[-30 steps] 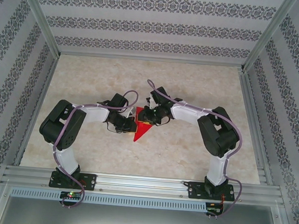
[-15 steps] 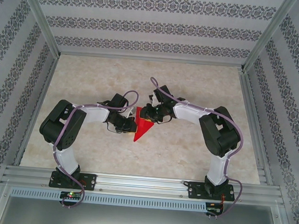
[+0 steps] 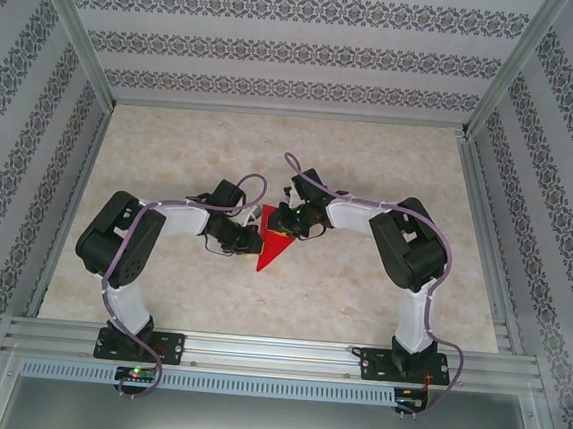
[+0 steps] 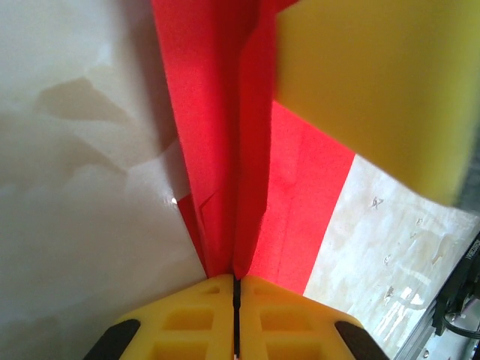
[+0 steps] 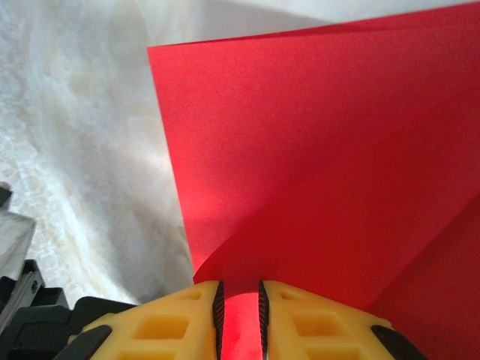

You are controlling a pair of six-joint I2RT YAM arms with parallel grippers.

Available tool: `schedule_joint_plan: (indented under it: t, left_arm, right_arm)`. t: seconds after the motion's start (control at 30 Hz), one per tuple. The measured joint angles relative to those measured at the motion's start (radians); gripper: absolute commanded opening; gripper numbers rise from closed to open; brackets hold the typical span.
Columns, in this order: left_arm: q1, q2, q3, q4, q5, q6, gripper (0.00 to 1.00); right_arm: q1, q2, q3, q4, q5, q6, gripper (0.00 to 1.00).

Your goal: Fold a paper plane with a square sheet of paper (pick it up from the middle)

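Marble-look table (image 3: pixel 381 283), patterned wallpaper walls (image 3: pixel 280 53) on three sides. Square sheet of paper (image 3: pixel 272 252) sits mid-table, between my two wrists, nearer the near edge than the far wall. Bright red, plain, no marks. From the top camera it reads as a narrow triangle, tip pointing toward my bases, wide end up under my grippers, so it is already creased and not flat.

Left wrist view: the sheet rises as a folded ridge with a sharp centre line, and another red layer lies flat on the table to the right.

My left gripper (image 4: pixel 235 279): jaws closed to a hairline, and the ridge of the paper runs straight down into that line, so it is pinched there. A blurred yellow block (image 4: pixel 375 90) overlaps the paper's upper right; can't tell what it is.

My right gripper (image 5: pixel 238 289): jaws a narrow slot apart. Red paper fills the slot, and a big flat panel fans out ahead with one diagonal crease. Can't tell if the pads actually clamp it.
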Motion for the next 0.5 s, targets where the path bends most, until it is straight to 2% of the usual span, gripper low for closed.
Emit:
schedule_joint_plan:
  t: [0.5]
  left_arm:
    - [-0.006,-0.035,-0.006,-0.018,-0.022,0.017,0.22]
  right_arm:
    - [0.001,0.012,0.0,0.013,-0.003,0.003,0.2]
